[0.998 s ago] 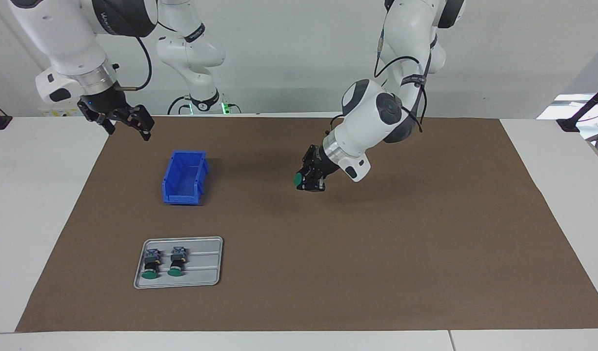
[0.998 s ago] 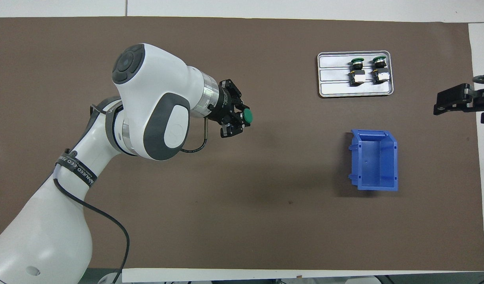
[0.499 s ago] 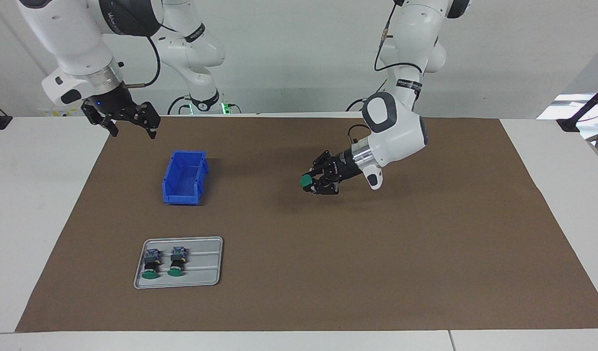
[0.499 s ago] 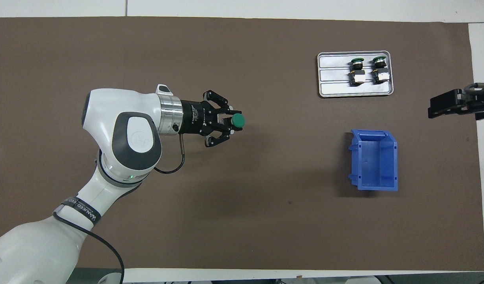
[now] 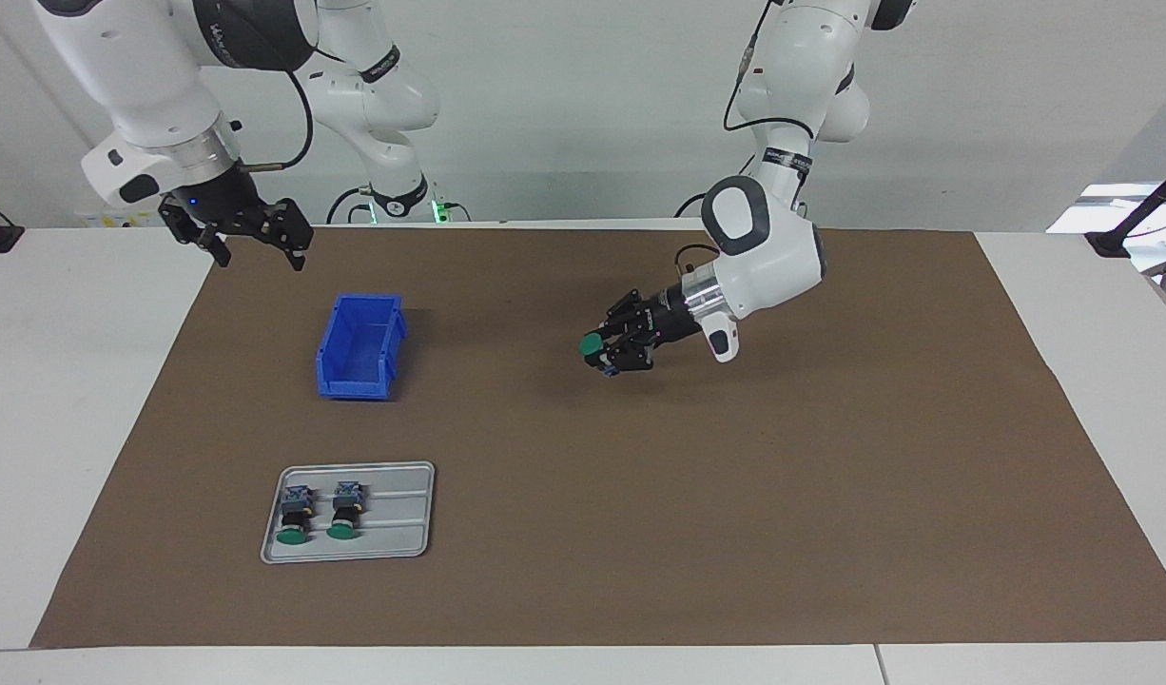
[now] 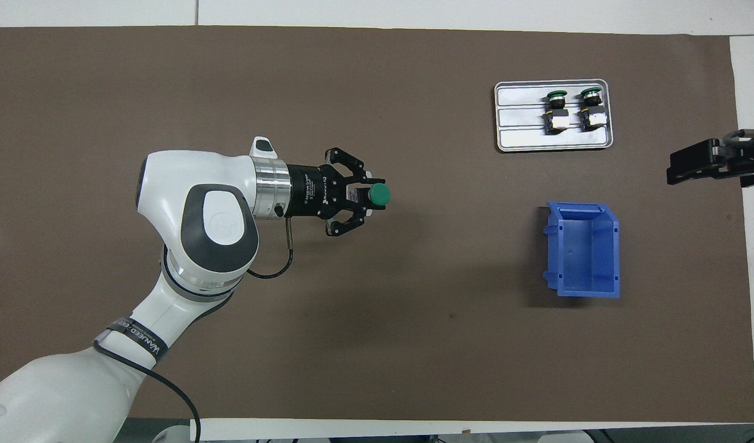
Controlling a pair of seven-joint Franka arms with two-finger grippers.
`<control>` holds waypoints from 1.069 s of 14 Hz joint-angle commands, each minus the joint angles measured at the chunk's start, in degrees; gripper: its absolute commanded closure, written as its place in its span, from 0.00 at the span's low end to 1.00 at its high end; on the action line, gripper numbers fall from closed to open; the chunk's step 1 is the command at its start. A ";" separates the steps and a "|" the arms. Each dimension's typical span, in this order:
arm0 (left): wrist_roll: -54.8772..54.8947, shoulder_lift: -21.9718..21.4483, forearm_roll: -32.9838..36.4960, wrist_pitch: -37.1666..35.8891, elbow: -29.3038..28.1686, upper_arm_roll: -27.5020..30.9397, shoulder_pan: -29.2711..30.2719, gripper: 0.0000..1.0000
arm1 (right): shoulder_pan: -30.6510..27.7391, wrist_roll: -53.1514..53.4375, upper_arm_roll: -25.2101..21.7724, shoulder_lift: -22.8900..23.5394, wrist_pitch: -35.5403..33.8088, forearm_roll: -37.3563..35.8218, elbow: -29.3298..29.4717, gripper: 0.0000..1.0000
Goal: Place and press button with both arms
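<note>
Left end effector (image 5: 605, 353) clamped on the button (image 5: 592, 345), over mid-mat | right end effector (image 5: 250, 240) fingers apart, up by the blue bin (image 5: 359, 345) | 2 spare buttons (image 5: 319, 512) on tray (image 5: 398, 542)

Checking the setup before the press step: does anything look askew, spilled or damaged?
Nothing stands out. The left hand holds a button sideways above the mat; two more buttons lie neatly in the tray; the blue bin sits upright; the right hand waits, open.

Blue bin (image 5: 359, 344), grey tray (image 5: 402, 533), brown mat (image 5: 735, 495)
</note>
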 commanded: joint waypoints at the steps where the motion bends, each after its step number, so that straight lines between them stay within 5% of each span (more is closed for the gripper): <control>1: 5.55 1.87 -11.47 0.57 -1.12 0.10 -0.52 1.00 | -0.48 -1.53 0.30 -0.89 -0.16 -0.07 -1.08 0.01; 10: 32.95 10.03 -22.85 -22.43 -5.95 0.19 7.73 1.00 | -0.57 -1.45 0.30 -0.89 -0.77 -0.07 -1.08 0.01; 15: 37.12 11.11 -25.40 -23.96 -6.83 0.19 8.62 1.00 | -0.57 -1.45 0.30 -0.89 -0.77 -0.07 -1.08 0.01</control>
